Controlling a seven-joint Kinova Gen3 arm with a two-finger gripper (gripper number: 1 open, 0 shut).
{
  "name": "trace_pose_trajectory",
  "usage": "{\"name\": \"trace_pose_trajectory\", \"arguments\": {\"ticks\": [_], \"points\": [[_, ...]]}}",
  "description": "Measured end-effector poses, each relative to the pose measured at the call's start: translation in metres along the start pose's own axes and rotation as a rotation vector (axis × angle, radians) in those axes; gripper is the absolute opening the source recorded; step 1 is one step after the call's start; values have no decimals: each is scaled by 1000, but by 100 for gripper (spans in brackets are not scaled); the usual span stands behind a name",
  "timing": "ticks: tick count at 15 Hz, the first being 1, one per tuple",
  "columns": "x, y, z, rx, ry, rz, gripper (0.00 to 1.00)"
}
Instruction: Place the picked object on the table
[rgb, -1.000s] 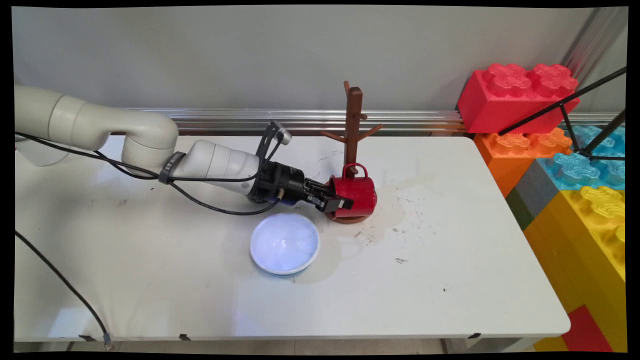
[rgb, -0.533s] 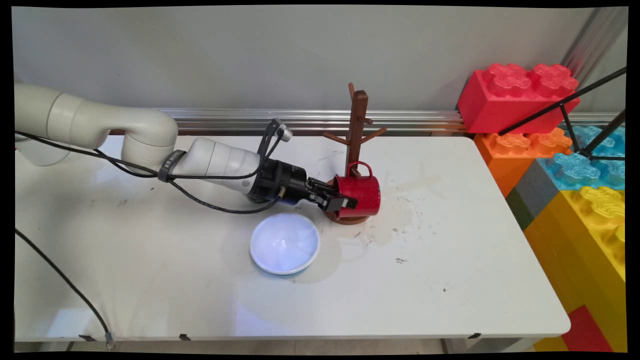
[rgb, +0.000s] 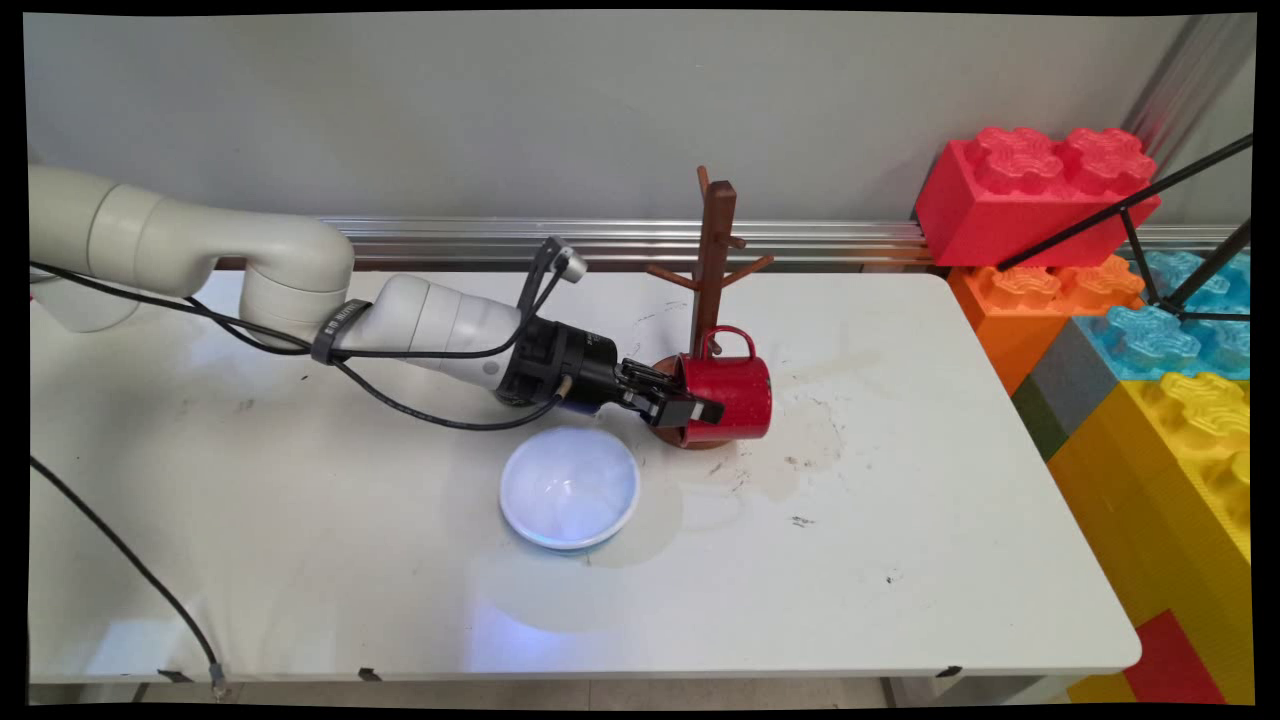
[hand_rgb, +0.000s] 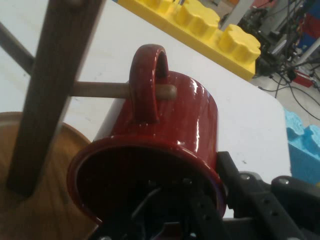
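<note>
White table (rgb: 900, 560), smudged with dark scuffs, runs out from a grey wall, with big coloured toy blocks (rgb: 1040, 190) stacked off its right end. From the left the arm reaches low across it, and just in front of the wrist sits a white bowl (rgb: 569, 487), apart from everything else. Next comes the gripper (rgb: 690, 408), clamped on the rim of a red mug (rgb: 735, 397): one finger goes inside the mouth, the other lies along the outer wall. The mug lies on its side, handle up. In the hand view the handle (hand_rgb: 146, 80) is threaded on a low peg (hand_rgb: 102, 90) of the wooden mug tree (rgb: 712, 250). Over the last second the mug has slid rightward along that peg, and the tree has tilted slightly and shifted with it
</note>
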Motion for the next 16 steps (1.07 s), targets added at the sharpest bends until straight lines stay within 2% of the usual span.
{"name": "trace_pose_trajectory", "arguments": {"ticks": [11,16], "points": [[3,26,-9,-56,-16,-19,0],[15,36,-19,-52,-35,-2,0]]}}
